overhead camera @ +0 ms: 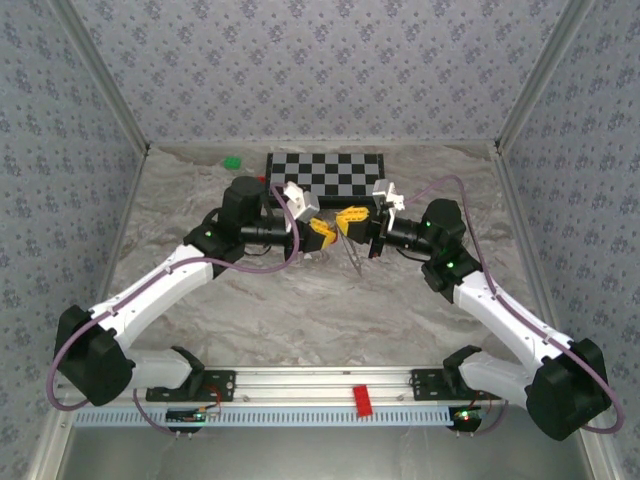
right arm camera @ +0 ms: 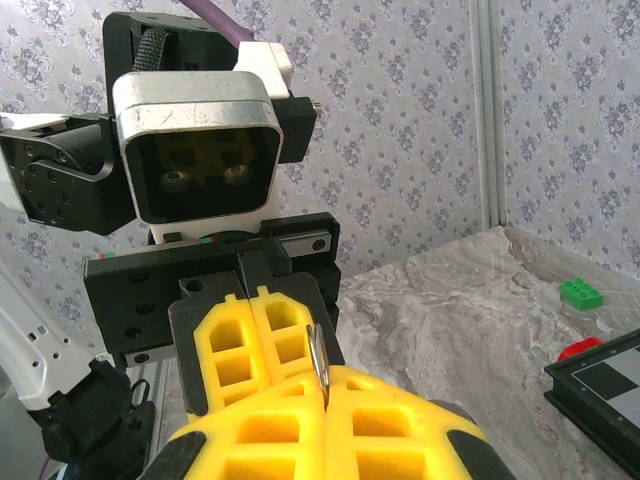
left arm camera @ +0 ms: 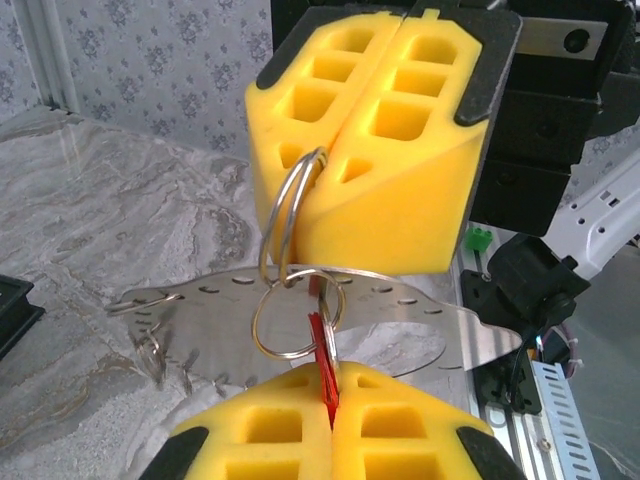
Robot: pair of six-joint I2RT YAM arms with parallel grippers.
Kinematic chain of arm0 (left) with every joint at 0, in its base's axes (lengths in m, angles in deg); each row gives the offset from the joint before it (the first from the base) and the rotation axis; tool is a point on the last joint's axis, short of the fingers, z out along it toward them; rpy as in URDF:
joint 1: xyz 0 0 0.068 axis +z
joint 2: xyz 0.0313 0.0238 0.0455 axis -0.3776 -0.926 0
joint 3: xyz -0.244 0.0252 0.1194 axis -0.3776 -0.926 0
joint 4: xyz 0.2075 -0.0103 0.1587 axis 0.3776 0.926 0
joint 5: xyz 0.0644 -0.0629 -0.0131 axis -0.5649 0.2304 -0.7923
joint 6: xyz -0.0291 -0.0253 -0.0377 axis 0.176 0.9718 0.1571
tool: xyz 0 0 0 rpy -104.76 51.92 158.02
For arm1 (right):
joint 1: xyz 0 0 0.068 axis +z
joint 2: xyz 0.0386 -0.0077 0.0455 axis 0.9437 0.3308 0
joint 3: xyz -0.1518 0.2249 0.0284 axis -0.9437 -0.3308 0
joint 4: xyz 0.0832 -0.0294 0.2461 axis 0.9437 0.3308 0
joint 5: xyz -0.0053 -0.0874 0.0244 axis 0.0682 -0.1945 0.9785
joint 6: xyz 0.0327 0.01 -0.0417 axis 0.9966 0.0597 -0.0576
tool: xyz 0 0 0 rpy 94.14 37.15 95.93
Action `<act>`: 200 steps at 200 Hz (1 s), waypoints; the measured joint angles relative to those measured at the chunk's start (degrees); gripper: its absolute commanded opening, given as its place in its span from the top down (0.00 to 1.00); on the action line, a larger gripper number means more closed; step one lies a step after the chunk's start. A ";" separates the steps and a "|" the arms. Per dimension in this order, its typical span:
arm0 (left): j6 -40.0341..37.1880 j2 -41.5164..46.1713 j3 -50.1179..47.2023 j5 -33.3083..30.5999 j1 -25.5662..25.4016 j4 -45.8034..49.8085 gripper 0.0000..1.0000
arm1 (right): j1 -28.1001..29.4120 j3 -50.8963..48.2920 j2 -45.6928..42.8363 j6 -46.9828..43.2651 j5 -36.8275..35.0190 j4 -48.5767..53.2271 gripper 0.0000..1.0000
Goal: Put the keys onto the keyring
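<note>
the left tool (left arm camera: 332, 405) has its yellow foam pads pressed fully together on the small flat red key tag (left arm camera: 321, 345), which stands upright out of the seam. facing it, the right tool (left arm camera: 350, 135) is likewise closed, pinching the thin grey wire keyring (left arm camera: 276, 208) between its pads. the ring hangs down to just beside the tag, linked with a second wire loop (left arm camera: 262, 335) and a flat silvery metal piece (left arm camera: 420, 320), all above the marbled grey table (left arm camera: 90, 230).
</note>
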 measured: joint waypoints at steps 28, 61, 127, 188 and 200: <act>-0.33 0.00 0.13 0.28 -0.66 0.92 0.77 | 0.00 0.00 0.00 0.00 -0.07 -0.22 1.00; -0.04 0.83 0.13 0.13 -0.57 1.40 0.76 | 0.00 0.00 0.00 0.00 -0.07 -0.37 1.00; 2.82 7.61 -0.04 -2.32 2.25 -2.14 0.63 | 0.00 -0.35 -0.04 -0.02 -0.04 -0.48 1.00; 6.01 5.60 -0.04 -2.75 2.80 -6.21 0.64 | 0.24 -0.37 -0.04 -0.02 0.20 -0.48 1.00; 6.56 4.87 -0.04 -2.29 2.80 -6.67 0.67 | 0.24 -0.35 -0.04 -0.02 0.37 -0.48 1.00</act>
